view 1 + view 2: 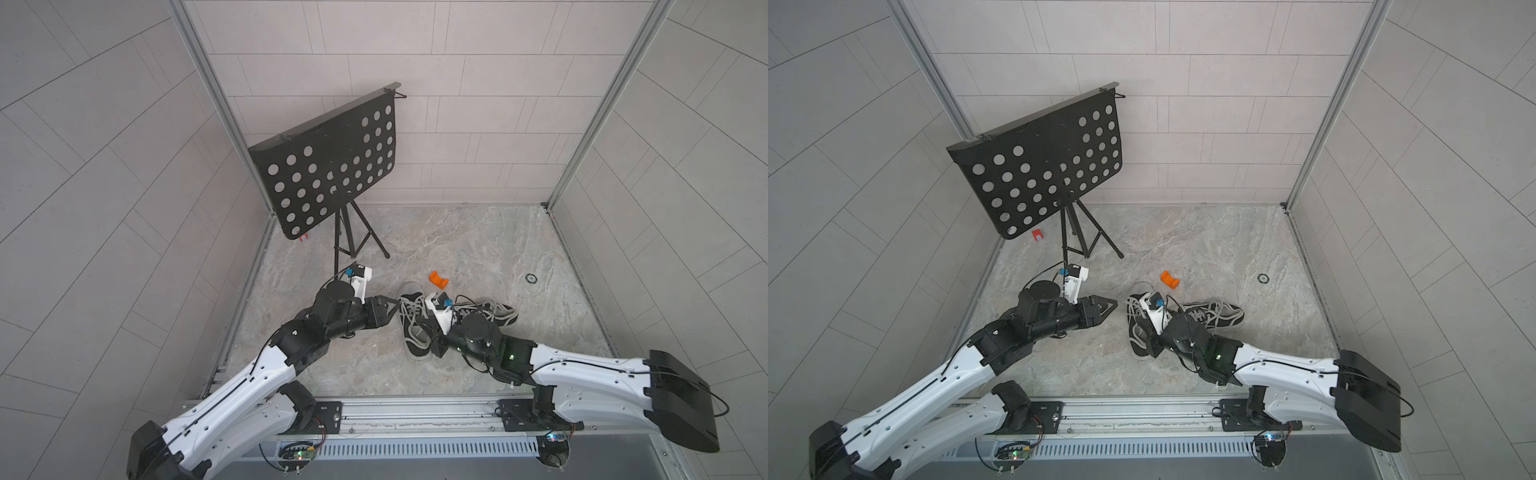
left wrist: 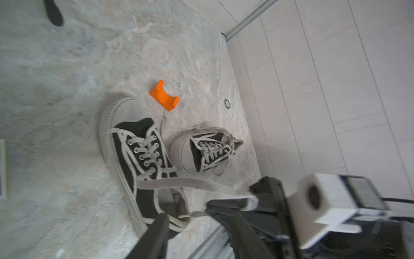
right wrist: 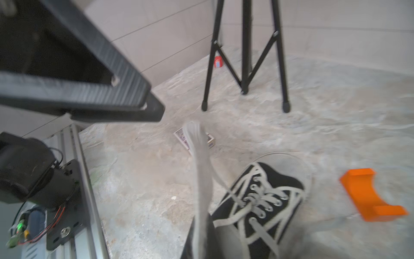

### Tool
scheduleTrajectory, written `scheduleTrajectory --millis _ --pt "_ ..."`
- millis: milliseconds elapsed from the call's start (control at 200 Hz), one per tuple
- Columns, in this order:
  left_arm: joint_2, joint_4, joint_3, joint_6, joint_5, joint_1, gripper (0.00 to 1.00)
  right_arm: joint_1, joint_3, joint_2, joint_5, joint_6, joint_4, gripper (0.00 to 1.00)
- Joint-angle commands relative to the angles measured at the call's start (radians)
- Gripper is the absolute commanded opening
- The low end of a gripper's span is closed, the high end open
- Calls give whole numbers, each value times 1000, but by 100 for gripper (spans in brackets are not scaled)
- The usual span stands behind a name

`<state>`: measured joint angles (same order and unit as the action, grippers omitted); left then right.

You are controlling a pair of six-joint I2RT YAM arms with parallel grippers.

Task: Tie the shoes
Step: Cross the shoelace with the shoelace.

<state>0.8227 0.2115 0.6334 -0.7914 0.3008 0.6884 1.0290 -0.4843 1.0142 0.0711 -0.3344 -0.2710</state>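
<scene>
I am working with both claws over the near shoe (image 1: pixel 411 316), which is standing sole-down on the floor (image 1: pixel 457 249) with its toe pointing away from my base. The far shoe (image 1: pixel 498 312) is lying just beside it, on my right. My right claw (image 1: pixel 426 326) is pinching one lace (image 2: pixel 190 181) of the near shoe, jaws fully together on the flat strip and hovering over the shoe's opening. My left claw (image 2: pixel 185 209) is gaping wide and carrying nothing, hanging just off the shoe's left side. I am judging the lace to be soft, limp and very light, so it will be drooping wherever I am not supporting it. Being flat woven cotton, it will likely be sliding out of a loose pinch. I would be gripping it across its flat face, near the free end for pulling and closer to the eyelets for forming a loop. The canvas shoe is looking light enough to be dragged by a hard tug, so I am planning gentle pulls.
</scene>
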Motion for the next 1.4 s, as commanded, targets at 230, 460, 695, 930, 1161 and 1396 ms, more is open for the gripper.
scheduleTrajectory --millis 230,460,695,930,1161,1396 --pt "108 -278 -77 467 56 -6 86 -177 -253 -144 -10 167 576 0" --pt "314 -432 -3 624 201 -6 85 -211 -403 -64 -103 237 670 0" --pt "566 -460 142 671 415 2 85 -227 -483 -7 -129 232 694 0" --pt "663 -488 137 621 533 7 63 -294 -528 54 -138 199 714 0" --pt "593 -501 47 599 463 5 41 -391 -556 154 -163 169 689 0" --pt "594 -349 109 561 311 5 7 -469 -573 334 -137 128 635 0"
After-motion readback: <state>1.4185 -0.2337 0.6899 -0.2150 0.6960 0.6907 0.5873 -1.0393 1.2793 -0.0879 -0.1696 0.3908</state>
